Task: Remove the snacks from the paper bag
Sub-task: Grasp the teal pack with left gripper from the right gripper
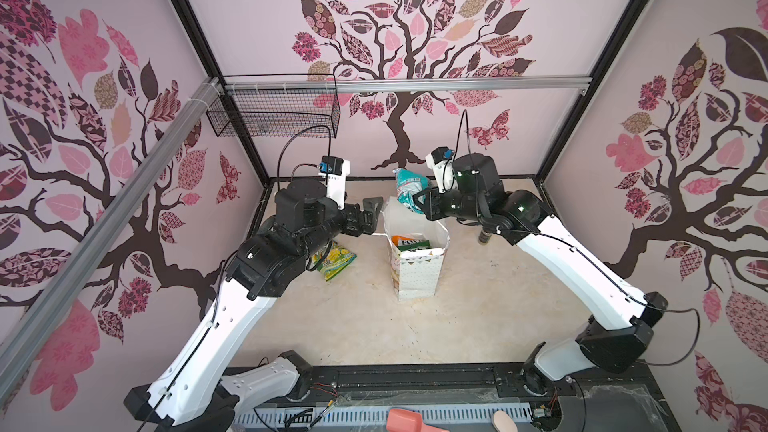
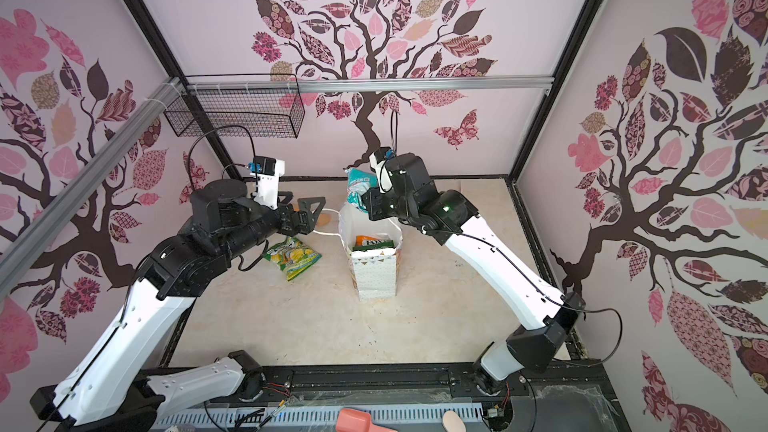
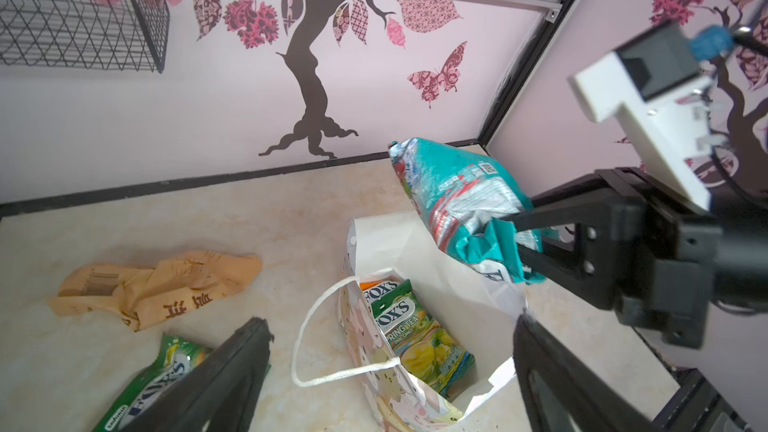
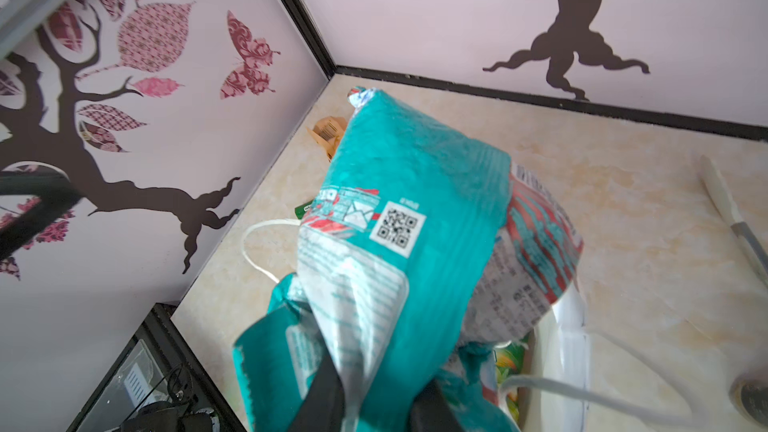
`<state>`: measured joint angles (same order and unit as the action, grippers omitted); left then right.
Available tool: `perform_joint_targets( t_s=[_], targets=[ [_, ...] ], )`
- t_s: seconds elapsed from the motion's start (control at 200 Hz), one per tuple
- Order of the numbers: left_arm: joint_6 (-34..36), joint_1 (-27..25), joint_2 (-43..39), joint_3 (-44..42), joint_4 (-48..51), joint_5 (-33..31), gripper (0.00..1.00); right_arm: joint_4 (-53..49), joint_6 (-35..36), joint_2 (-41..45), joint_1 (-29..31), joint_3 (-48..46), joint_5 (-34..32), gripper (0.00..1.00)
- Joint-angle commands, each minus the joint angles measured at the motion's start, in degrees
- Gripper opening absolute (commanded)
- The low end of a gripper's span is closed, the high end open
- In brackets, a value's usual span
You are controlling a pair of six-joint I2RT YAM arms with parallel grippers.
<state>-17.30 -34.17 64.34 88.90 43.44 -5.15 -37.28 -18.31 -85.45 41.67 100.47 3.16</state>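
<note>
Two snacks [image 1: 334, 259] lie out beside the paper bag [image 1: 415, 280]; the right pincer [image 1: 420, 201] clamps a teal packet [image 1: 409, 187] above its mouth, the left pincer [image 1: 371, 214] gapes empty alongside; at least two packets [image 3: 415, 326] remain inside.

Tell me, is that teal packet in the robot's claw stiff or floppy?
Probably crinkly-soft: the teal packet is creased and bunched where the right gripper pinches its end. It seems light, since the rest sticks out without drooping. Its shiny foil could be slippery.
</note>
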Motion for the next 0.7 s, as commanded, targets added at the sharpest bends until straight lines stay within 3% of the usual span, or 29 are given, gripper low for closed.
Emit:
perform_joint_targets(
  t_s=[0.0, 0.105, 0.235, 0.565, 0.695],
  targets=[
    [-9.8, 3.6, 1.2, 3.4, 0.4, 3.8, 0.93, 7.1, 2.4, 3.9, 1.3, -1.1, 1.5, 0.0],
    [-17.7, 8.2, 1.9, 2.4, -1.7, 12.3, 0.91, 7.4, 3.9, 4.1, 2.3, -1.1, 1.7, 0.0],
    [-23.5, 9.9, 2.7, -0.1, -6.8, 20.3, 0.9, 8.0, 5.2, 3.9, 3.8, -1.6, 3.2, 0.0],
    [-32.1, 10.0, 4.5, -6.5, -16.1, 28.6, 0.89, 8.2, 6.8, 2.9, 6.8, -1.1, 5.6, 0.0],
    [-33.5, 10.0, 5.0, -8.2, -18.1, 30.2, 0.74, 8.6, 6.7, 2.9, 7.0, -1.4, 6.4, 0.0]
  ],
)
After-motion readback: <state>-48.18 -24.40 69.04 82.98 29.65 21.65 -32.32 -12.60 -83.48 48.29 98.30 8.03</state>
